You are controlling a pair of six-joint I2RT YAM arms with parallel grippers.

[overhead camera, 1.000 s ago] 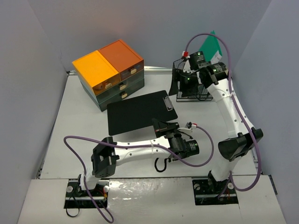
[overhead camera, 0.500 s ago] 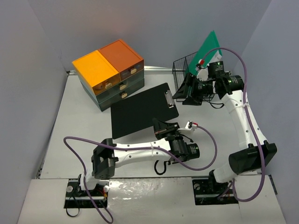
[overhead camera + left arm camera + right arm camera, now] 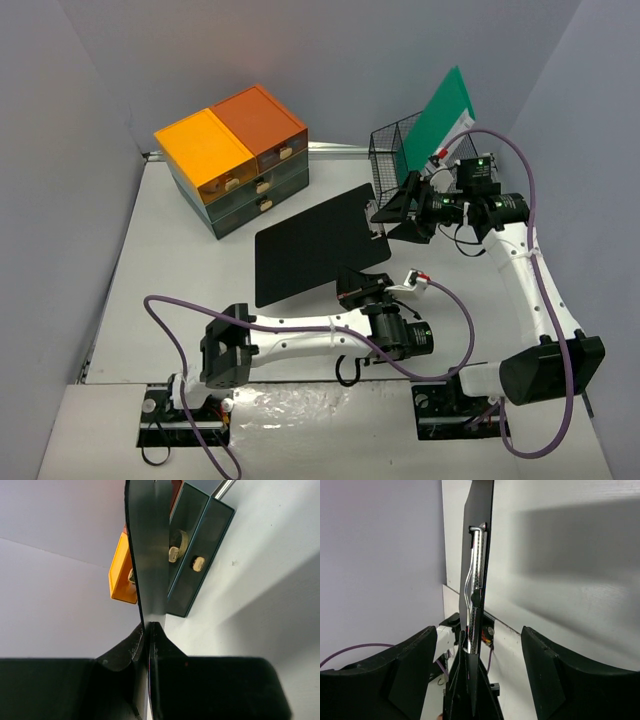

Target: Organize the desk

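The black clipboard [image 3: 315, 245] is held tilted above the white desk [image 3: 170, 300]. My left gripper [image 3: 360, 285] is shut on its near edge. In the left wrist view the jaws [image 3: 148, 627] pinch the board, seen edge-on [image 3: 147, 555]. My right gripper [image 3: 395, 215] is open at the board's clip end. In the right wrist view the board and its metal clip [image 3: 477, 570] stand edge-on between the spread fingers [image 3: 415, 665], which do not touch it.
The drawer unit with orange tops [image 3: 235, 150] stands at the back left, and also shows in the left wrist view [image 3: 200, 555]. A black wire basket [image 3: 392, 150] holding a green folder [image 3: 440, 110] stands at the back right, just behind my right gripper.
My left gripper has kept the clipboard above the desk and carried it slightly right. My right arm has come away from the basket, across to the board's clip end.
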